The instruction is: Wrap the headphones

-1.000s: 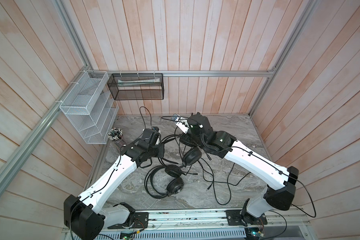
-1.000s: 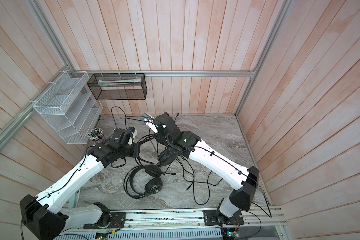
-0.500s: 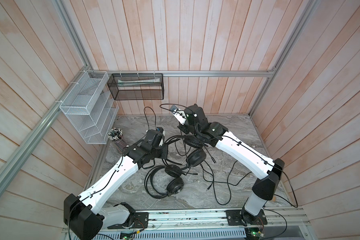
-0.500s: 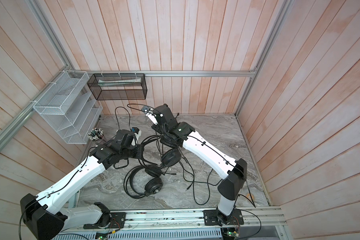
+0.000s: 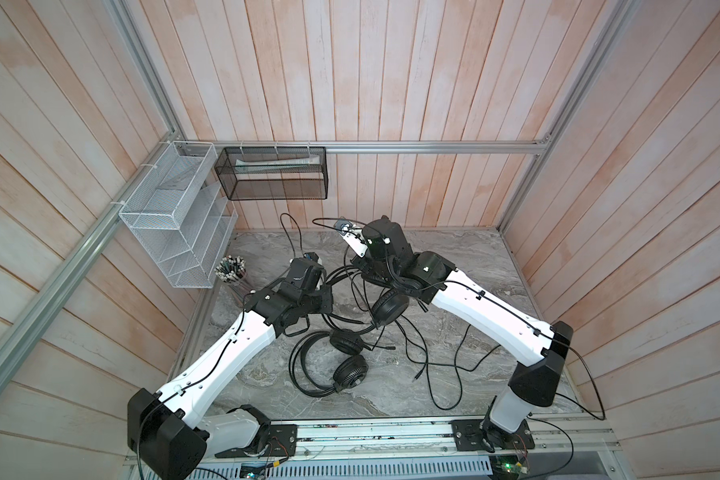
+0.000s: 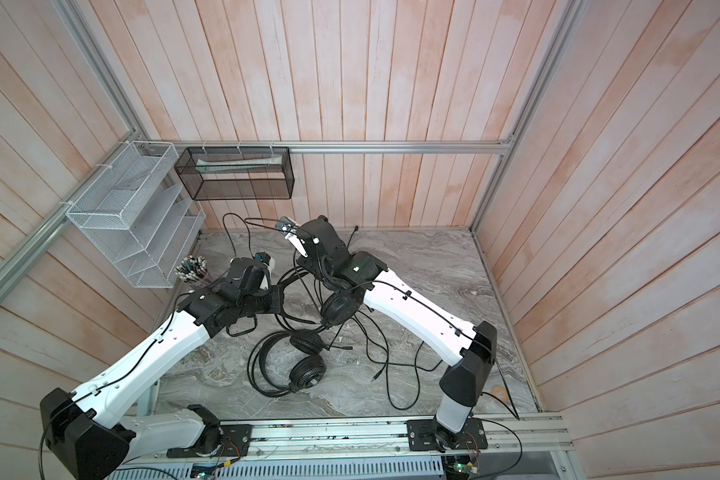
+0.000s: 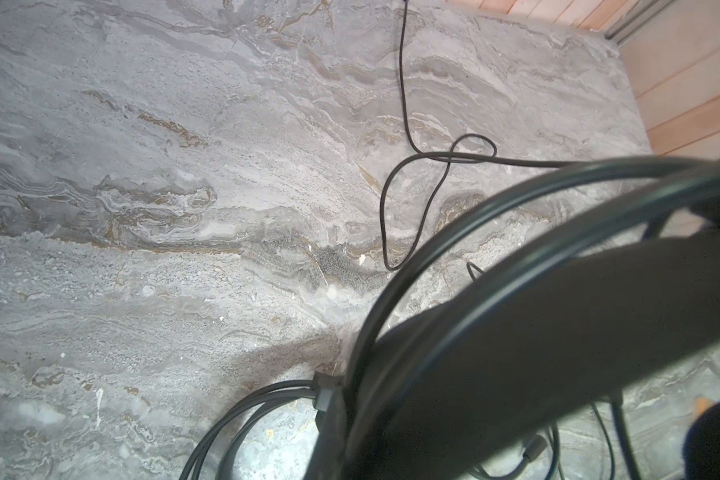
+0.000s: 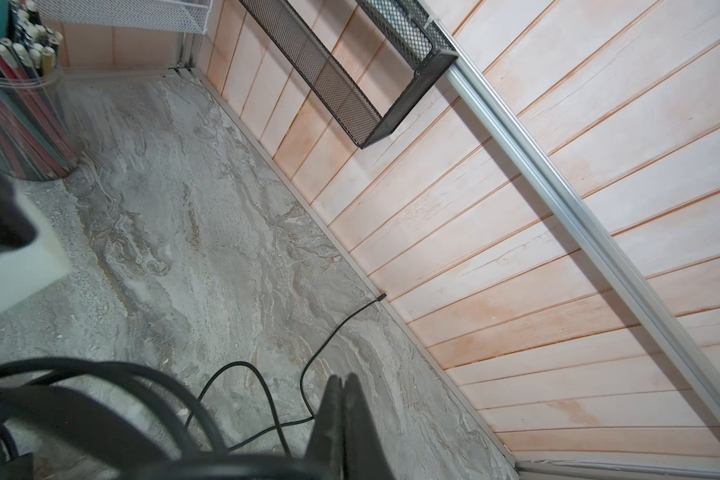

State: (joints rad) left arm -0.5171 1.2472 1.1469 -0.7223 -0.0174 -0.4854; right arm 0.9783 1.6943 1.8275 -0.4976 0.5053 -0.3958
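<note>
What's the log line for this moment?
left jaws: shut on raised headset | right jaws: shut on cable | other headset: flat on table

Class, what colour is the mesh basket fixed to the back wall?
Black; the mesh basket shows best in a top view.

Stereo head sits high over the base rail, pitched steeply down toward the back wall. Both top views take in the whole cell: tabletop, left arm, right arm, white wire rack, black mesh basket, pencil cup. Same content, small sideways shift.

Left wrist cam: close over the tabletop, looking down and out to a strip of wall. Headphones right against the lens, blocking much of the frame.

Right wrist cam: high, looks past the right gripper, fingers pressed together, along the tabletop into the back corner. Shares black mesh basket and pencil cup with both top views.
</note>
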